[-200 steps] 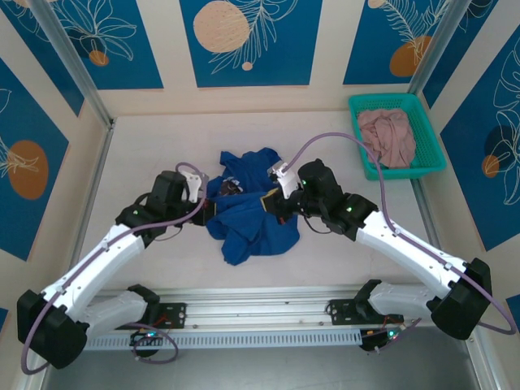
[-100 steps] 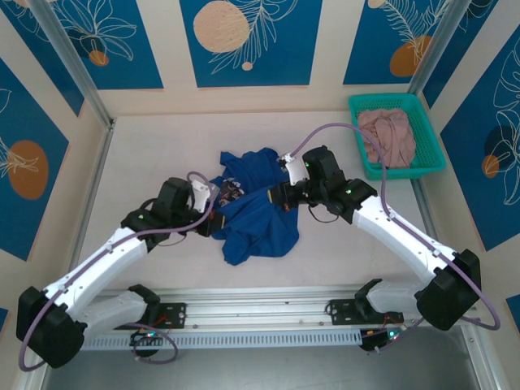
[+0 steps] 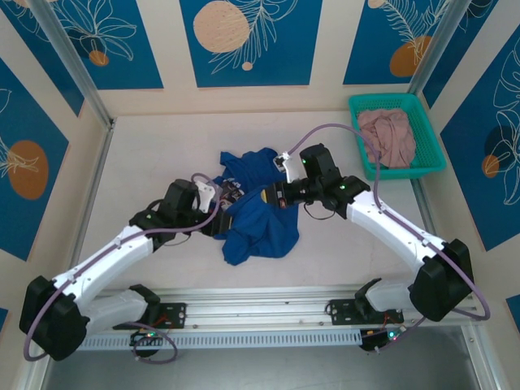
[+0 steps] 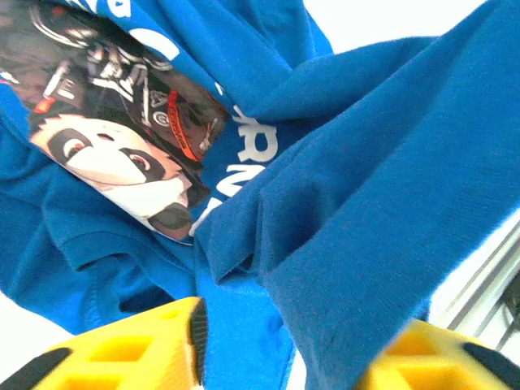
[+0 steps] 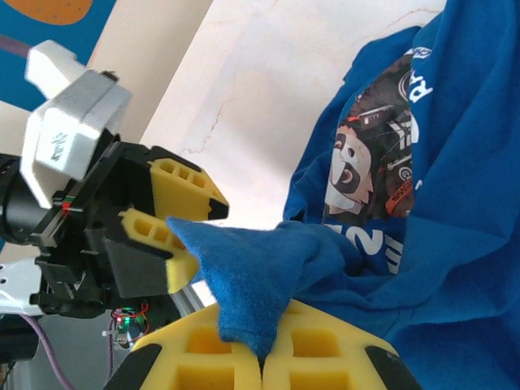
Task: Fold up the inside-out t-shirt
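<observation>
The inside-out t-shirt lies crumpled in a royal-blue heap on the pale, matte table, between the two sets of jaws and near the middle of the surface. The right gripper is at the heap's right edge, and in its own wrist view the right gripper has its yellow pads pressed together on a peaked fold of blue cloth that rises just ahead of them. The left gripper is at the opposite edge. Its wrist camera shows the left gripper with its jaws standing apart and a loose ridge of shirt running down into the gap. Whether the cloth touches either pad there is hard to tell, since the fabric blurs close to the lens. Beyond the left jaws the shirt's printed panda picture faces up among the folds (lettering shows beside it). Seen from the right wrist, the left gripper sits just past the tip of the pinched fold, jaws parted. Behind the right jaws, well apart from the shirt, a teal basket holds a dusty-pink garment in the table's far right corner. Cream walls with blue leaf-print panels enclose the table, and a slotted metal rail runs along its near edge.
</observation>
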You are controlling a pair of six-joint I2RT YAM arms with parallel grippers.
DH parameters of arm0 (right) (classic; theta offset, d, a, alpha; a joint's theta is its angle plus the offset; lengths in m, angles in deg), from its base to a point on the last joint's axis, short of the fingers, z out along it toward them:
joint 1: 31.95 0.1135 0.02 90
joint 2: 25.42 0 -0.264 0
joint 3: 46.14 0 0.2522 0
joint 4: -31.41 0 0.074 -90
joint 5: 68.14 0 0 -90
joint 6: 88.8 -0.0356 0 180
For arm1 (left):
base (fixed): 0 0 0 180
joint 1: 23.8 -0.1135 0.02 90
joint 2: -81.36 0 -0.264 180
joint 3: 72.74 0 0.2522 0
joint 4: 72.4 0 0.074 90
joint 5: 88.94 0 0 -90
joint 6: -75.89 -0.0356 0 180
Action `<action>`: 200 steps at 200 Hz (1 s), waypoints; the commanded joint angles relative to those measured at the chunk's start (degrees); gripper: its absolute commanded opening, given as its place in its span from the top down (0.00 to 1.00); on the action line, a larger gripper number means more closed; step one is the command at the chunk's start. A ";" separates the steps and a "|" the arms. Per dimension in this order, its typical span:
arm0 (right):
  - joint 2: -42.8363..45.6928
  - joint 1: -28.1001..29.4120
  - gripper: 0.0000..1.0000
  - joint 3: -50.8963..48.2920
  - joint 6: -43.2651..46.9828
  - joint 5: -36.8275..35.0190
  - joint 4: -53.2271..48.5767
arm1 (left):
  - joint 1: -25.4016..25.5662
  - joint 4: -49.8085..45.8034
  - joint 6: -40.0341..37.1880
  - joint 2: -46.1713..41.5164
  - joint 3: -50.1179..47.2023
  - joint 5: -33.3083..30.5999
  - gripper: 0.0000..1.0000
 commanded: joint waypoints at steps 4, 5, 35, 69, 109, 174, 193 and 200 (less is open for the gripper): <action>-0.80 -0.12 1.00 0.00 -2.08 2.68 1.64 | 0.25 2.57 -0.15 -5.89 -2.15 -3.94 0.48; -0.85 -0.12 1.00 0.00 -2.09 2.67 1.62 | 0.25 2.57 -0.15 -6.08 -2.24 -4.17 0.48; -1.36 -0.08 1.00 0.68 -2.14 2.63 1.34 | 0.24 4.62 0.33 -10.59 -4.46 -3.80 0.33; -1.80 -0.01 1.00 1.22 -2.32 2.48 1.34 | 2.18 4.87 0.65 -9.32 -4.41 -4.71 0.25; -1.99 0.05 1.00 1.58 -2.10 2.23 0.99 | 5.10 4.64 0.18 -3.66 -2.72 -4.63 0.28; -1.11 0.21 1.00 1.94 -0.21 -2.19 -1.41 | 6.03 5.89 1.07 0.55 -2.61 -3.11 0.85; -0.63 1.36 0.95 1.70 1.83 -8.76 -4.10 | 5.90 5.31 0.74 -2.50 -4.17 -4.19 1.00; -0.63 2.16 0.92 1.67 2.72 -11.22 -5.35 | 5.92 5.45 0.52 -3.65 -4.75 -3.96 1.00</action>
